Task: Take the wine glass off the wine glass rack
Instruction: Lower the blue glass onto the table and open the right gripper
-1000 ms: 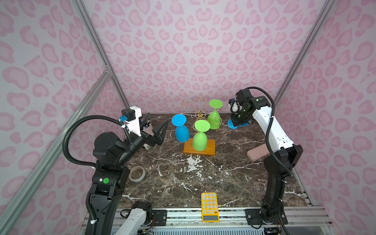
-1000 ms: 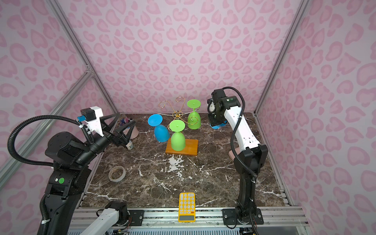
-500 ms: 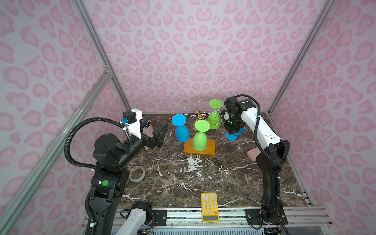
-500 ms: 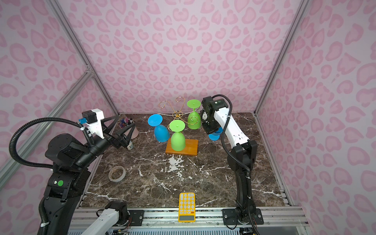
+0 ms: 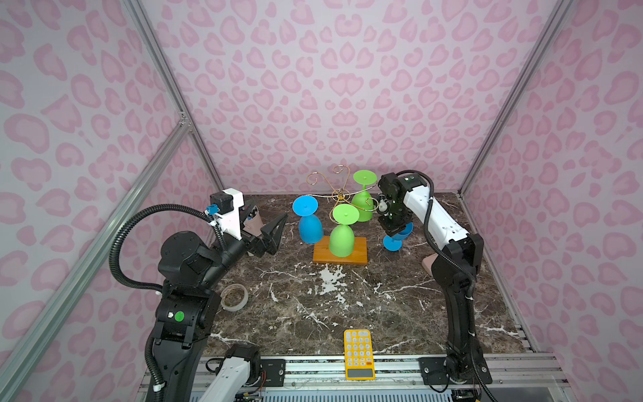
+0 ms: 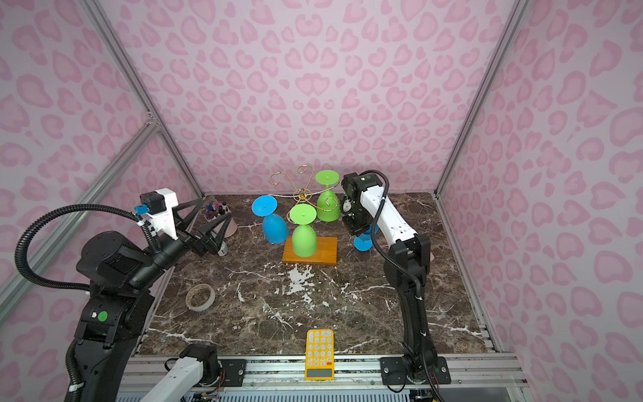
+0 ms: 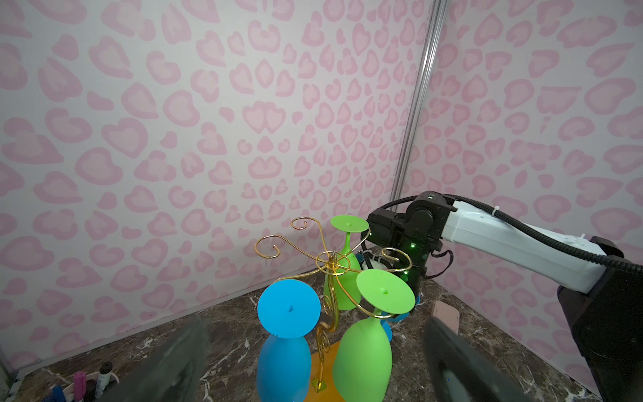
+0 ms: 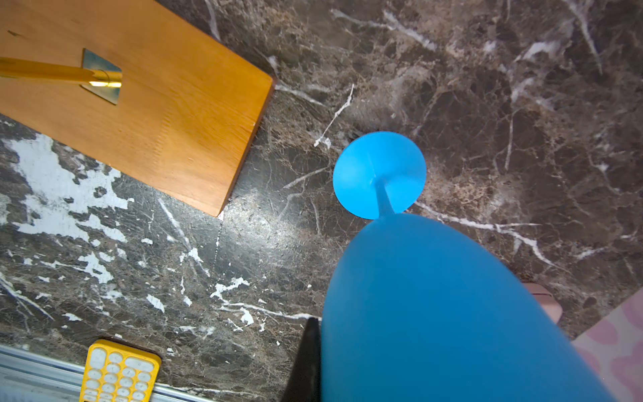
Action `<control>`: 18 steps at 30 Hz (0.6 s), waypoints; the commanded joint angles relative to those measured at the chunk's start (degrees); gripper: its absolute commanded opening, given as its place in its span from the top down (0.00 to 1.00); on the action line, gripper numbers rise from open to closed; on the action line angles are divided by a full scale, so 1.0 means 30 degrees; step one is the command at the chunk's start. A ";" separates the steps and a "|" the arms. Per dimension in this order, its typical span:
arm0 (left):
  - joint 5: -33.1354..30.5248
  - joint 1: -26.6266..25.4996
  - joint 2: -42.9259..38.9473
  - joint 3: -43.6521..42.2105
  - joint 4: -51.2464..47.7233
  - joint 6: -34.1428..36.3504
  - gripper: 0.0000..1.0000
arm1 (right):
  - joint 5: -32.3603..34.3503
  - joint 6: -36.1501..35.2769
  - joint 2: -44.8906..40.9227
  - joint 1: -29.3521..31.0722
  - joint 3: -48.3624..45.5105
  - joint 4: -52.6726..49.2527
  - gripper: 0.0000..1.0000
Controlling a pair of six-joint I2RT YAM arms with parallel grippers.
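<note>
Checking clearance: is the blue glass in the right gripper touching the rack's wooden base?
Apart. Right wrist view shows bare marble between the held blue glass and the wooden base.

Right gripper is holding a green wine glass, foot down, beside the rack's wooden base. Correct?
Not green: the wine glass held in the right gripper is blue, foot down, beside the rack's wooden base. The right wrist view shows it.

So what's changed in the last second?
The right arm lowered its gripped blue glass toward the table, nearer the rack. Nothing grabbed or released. The left arm, jaws open, and the hanging glasses stayed put.
</note>
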 commanded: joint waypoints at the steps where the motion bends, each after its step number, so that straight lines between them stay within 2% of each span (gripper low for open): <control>1: 0.0134 0.0003 0.0074 -0.0089 0.0299 0.0093 0.03 | 0.0334 0.0280 -0.0116 -0.0255 -0.0422 -0.0382 1.00; 14: 0.0133 0.0003 0.0040 -0.0134 0.0398 0.0088 0.03 | 0.0697 0.0611 0.0087 -0.1108 -0.1256 -0.0001 1.00; 18: 0.0164 0.0003 0.0094 -0.0140 0.0409 0.0060 0.03 | 0.0704 0.0676 0.0146 -0.1102 -0.1075 -0.0001 0.91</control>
